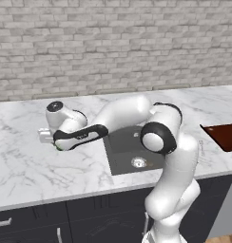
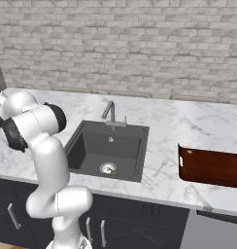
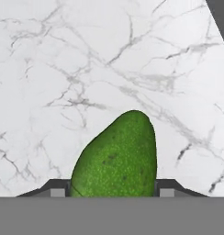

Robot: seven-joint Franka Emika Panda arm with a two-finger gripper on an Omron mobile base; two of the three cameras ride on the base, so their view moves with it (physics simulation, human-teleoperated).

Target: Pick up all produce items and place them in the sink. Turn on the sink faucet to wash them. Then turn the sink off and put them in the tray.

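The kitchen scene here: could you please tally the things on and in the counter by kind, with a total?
Green fruit, between the fingertips: 1
Small tan piece by the drain: 1
Sink: 1
Faucet: 1
Reddish-brown tray: 1
Total: 5

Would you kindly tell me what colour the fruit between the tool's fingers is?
Speckled green fruit; the hand view shows it best.

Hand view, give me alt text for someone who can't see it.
A bumpy green fruit sits between the two dark fingertips of the end effector, one at each side of it. Behind it lies white marble counter with grey veins, and a dark corner of the sink shows at the top right.
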